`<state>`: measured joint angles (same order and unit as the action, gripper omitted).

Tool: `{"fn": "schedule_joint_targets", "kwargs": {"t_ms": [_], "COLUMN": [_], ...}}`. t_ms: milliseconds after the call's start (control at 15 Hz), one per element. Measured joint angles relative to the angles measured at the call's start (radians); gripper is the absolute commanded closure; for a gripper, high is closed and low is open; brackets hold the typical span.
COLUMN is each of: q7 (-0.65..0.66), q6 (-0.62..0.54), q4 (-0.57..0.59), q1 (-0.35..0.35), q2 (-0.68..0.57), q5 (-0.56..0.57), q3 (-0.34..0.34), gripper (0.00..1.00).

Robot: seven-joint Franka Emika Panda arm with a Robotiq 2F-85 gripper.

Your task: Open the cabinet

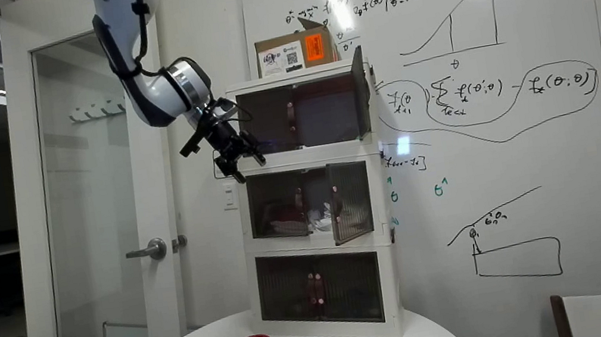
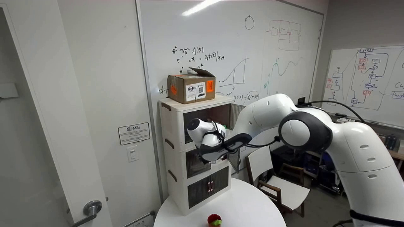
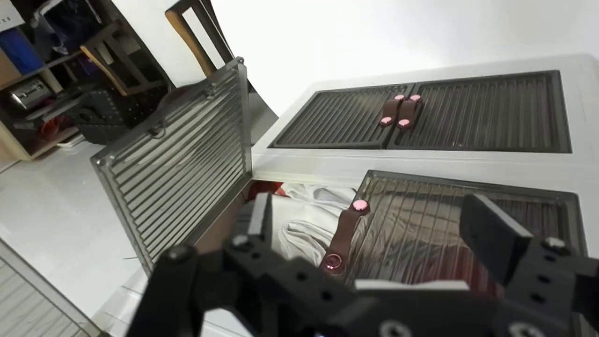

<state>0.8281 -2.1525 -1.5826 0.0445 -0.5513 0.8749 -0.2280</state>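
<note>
Half done, I judge: in an exterior view, the cabinet (image 1: 305, 157), four o'clock from the spread, empty gripper (image 1: 250, 170), has its middle three-o'clock door (image 1: 352, 201) open, its middle nine-o'clock door (image 1: 276, 203) remaining.

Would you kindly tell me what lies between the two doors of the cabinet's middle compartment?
In the wrist view, white cloth-like material and something red show between the swung-out door and the other door.

"mila" on wall sign (image 2: 133, 133), handwritten θ formulas (image 1: 467, 92) on whiteboard (image 1: 505, 169), qr code (image 2: 200, 90) on cardboard box (image 2: 180, 89)
</note>
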Motion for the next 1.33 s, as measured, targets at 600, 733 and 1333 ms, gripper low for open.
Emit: {"fn": "schedule_joint_targets", "kwargs": {"t_ms": [600,733,1333], "q7": [-0.407,-0.407,-0.517], "q6": [-0.038,-0.038,-0.09], "q4": [0.052,0.052,0.051], "q1": [-0.03,-0.029,0.083], "q2": [0.038,0.037,0.02], "q5": [-0.35,-0.353,-0.366], "q3": [0.051,0.051,0.189], "gripper": [0.0,0.0,0.0]}}
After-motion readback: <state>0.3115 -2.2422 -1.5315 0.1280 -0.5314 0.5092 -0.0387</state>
